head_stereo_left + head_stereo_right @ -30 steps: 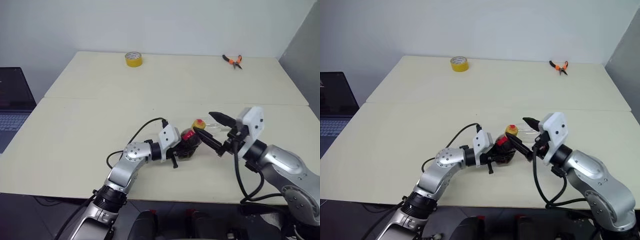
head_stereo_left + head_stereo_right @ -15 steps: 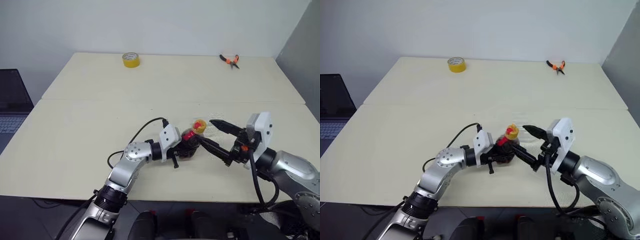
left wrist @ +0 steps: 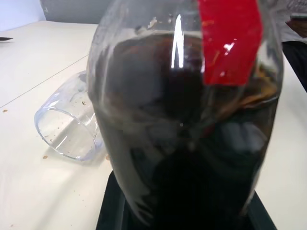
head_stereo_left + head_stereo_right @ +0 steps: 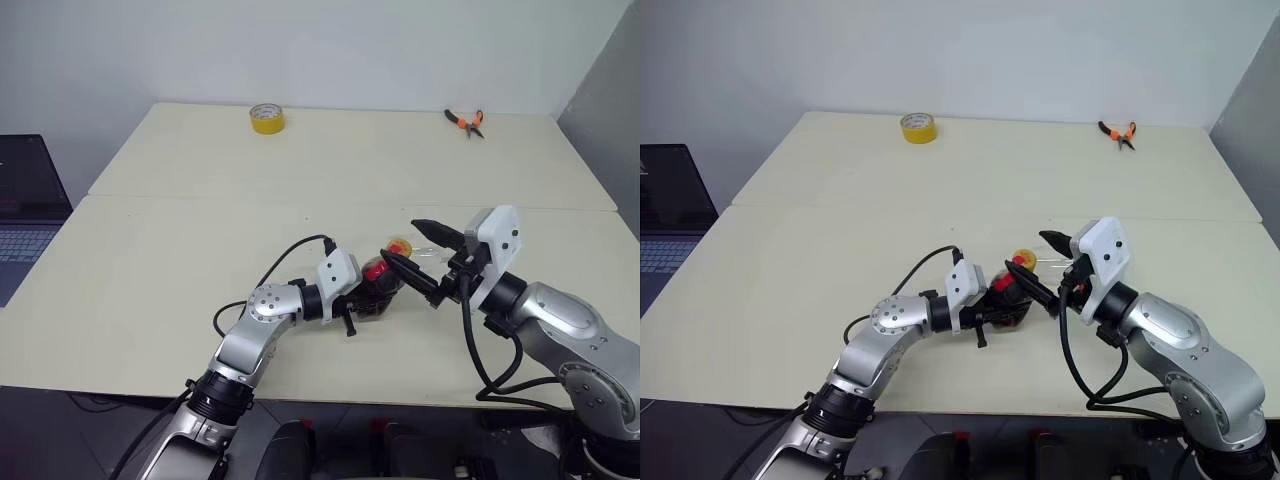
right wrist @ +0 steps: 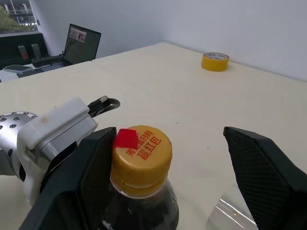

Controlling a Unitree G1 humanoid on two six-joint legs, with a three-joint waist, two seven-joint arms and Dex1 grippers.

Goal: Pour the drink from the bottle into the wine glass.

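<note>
Left wrist view | left claw (image 4: 368, 290) pinching ribbed clear bottle (image 3: 187, 120) | right claw (image 5: 168, 177) spread around yellow cap (image 5: 141, 154)

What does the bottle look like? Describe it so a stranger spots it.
On the cream table, near the front edge, the left gripper holds it. The bottle is small clear plastic holding dark drink, with a red label and yellow cap; the yellow tape roll lies far back.
</note>
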